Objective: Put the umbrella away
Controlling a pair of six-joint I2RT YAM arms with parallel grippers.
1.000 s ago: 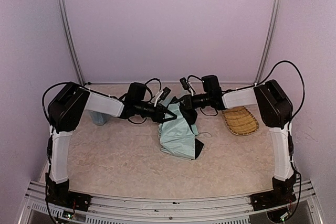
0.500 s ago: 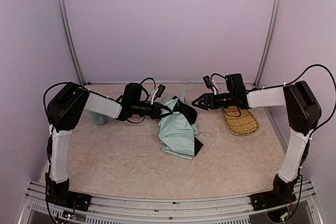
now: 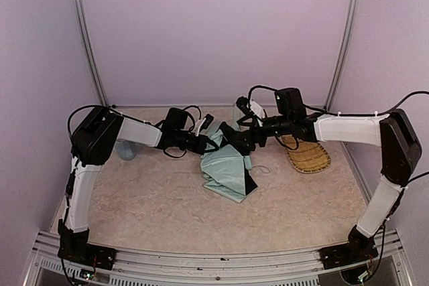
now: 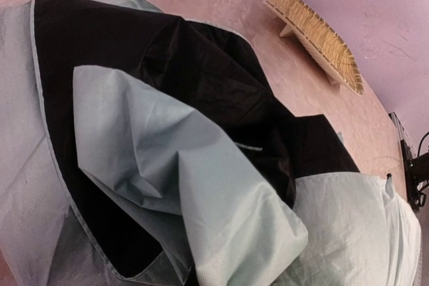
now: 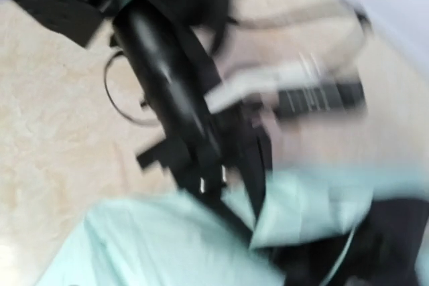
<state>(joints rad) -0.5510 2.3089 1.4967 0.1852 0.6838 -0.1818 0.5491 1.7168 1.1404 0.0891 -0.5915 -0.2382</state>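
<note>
The umbrella (image 3: 226,169) lies crumpled mid-table, pale mint fabric with black underside folds showing. My left gripper (image 3: 209,141) is at the heap's upper left edge, shut on a fold of the fabric. Fabric (image 4: 201,165) fills the left wrist view and hides the fingers. My right gripper (image 3: 236,140) hangs over the black fold at the heap's top, facing the left one, jaws apart and nothing between them. The right wrist view is blurred: it shows mint fabric (image 5: 154,246) below and the left arm's black gripper body (image 5: 167,85) above. Shaft and handle are hidden.
A woven straw tray (image 3: 308,157) lies on the table to the right of the umbrella, also seen far off (image 4: 315,38). A light blue cup (image 3: 126,150) stands at the far left, half behind the left arm. Purple walls close the back and sides.
The right gripper let go of the umbrella, swung out toward the tray, then came back over the black fold with jaws open. The left gripper shut on the fabric edge.
</note>
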